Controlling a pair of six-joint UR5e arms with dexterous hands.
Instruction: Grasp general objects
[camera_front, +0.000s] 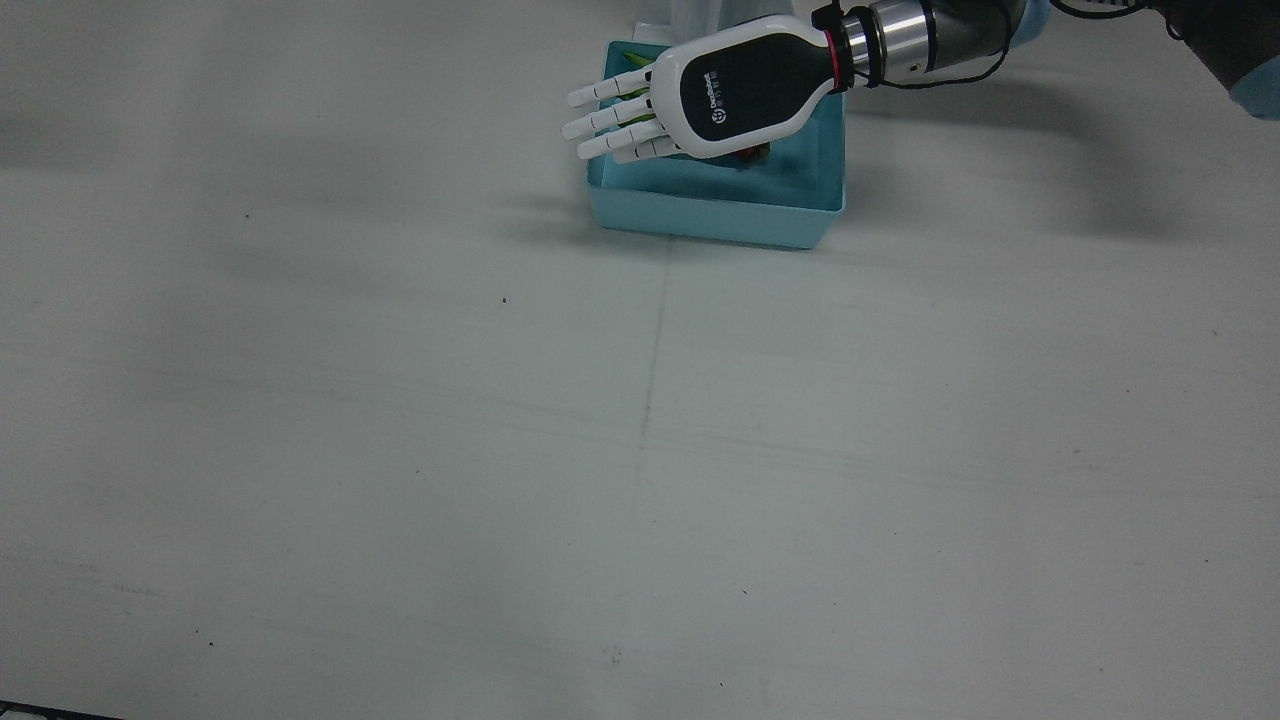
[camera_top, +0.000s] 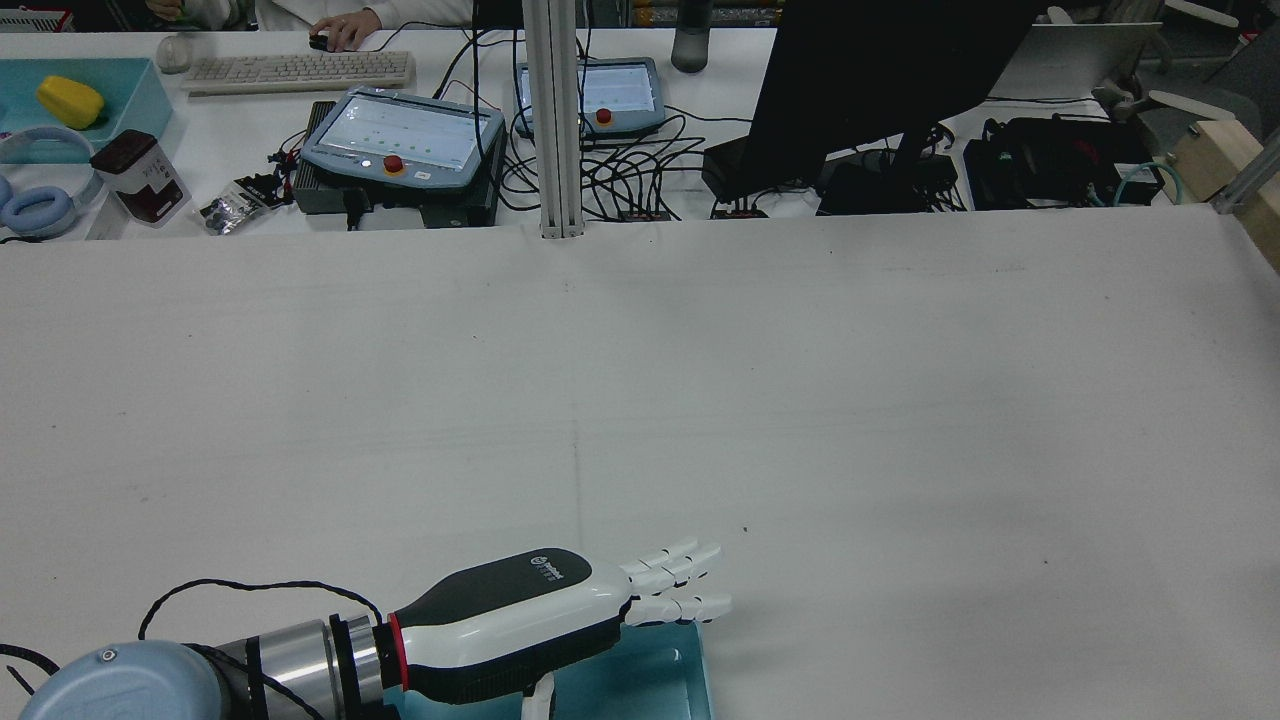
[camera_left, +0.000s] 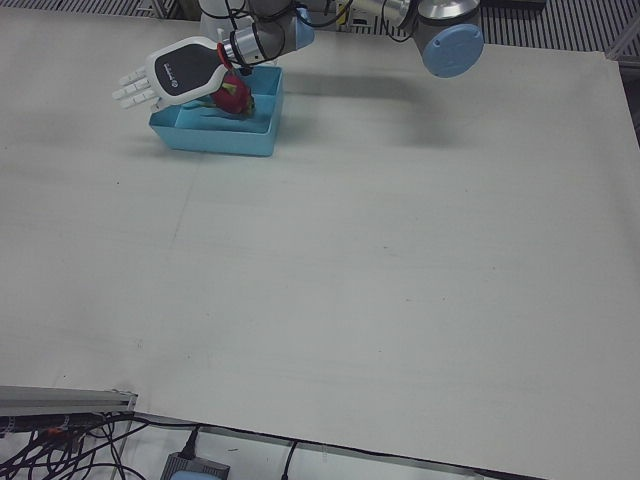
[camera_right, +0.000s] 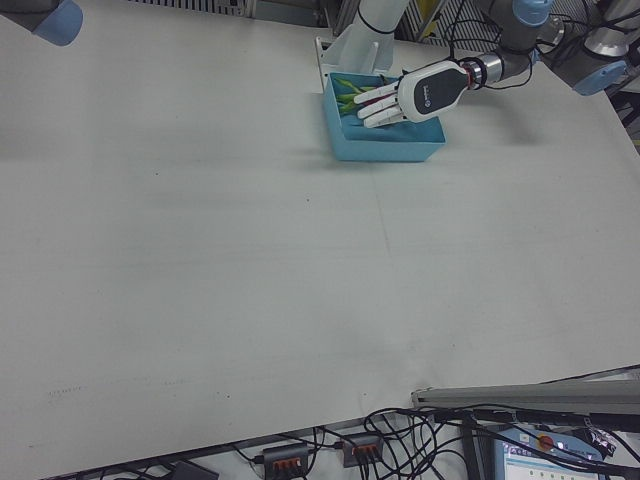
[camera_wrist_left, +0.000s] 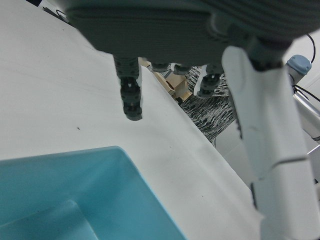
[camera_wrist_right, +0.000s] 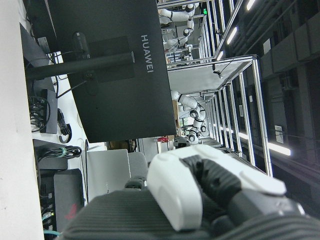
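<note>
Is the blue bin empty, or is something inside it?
Not empty. The blue bin holds a red object and green items, below the left hand.

Evenly lit from overhead, with no glare on the matte white table (camera_front: 400, 450). Soft, diffuse shadows beside the light-blue plastic bin (camera_front: 715, 215) and in broad grey bands across the front view. Slight greenish cast there. Sharp focus in the fixed views. Close, blurred underside of the white-and-black left hand (camera_wrist_left: 260, 125) in its own view. Bright ceiling strip lights (camera_wrist_right: 232, 35) against dim surroundings, possibly overexposed, in the right hand view.
</note>
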